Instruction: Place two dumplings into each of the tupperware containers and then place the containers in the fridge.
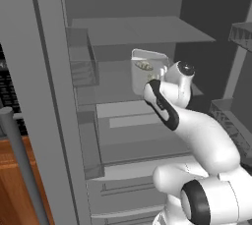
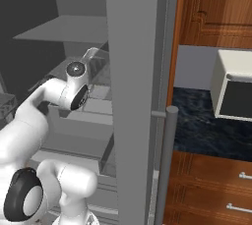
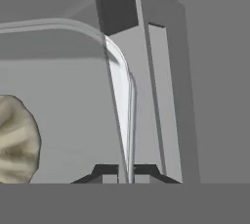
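Note:
My gripper (image 3: 126, 171) is shut on the rim of a pale tupperware container (image 3: 63, 96), one dark fingertip (image 3: 105, 172) on each side of the thin wall. A beige folded dumpling (image 3: 17, 140) lies inside it at the left. In the left base view the container (image 1: 147, 67) is held tilted up on edge inside the open fridge (image 1: 142, 30), above a middle shelf, and dumplings (image 1: 144, 65) show against its floor. The gripper (image 1: 160, 73) grips its right rim. In the right base view the container's edge (image 2: 91, 53) peeks above the wrist.
The fridge door (image 1: 54, 96) stands open on the left with clear door bins (image 1: 81, 64) and a long bar handle (image 1: 19, 160). Shelves and drawers (image 1: 128, 121) lie below the hand. To the right of the door are a microwave (image 2: 234, 86), a dark counter (image 2: 197, 121) and wooden cabinets (image 2: 216, 13).

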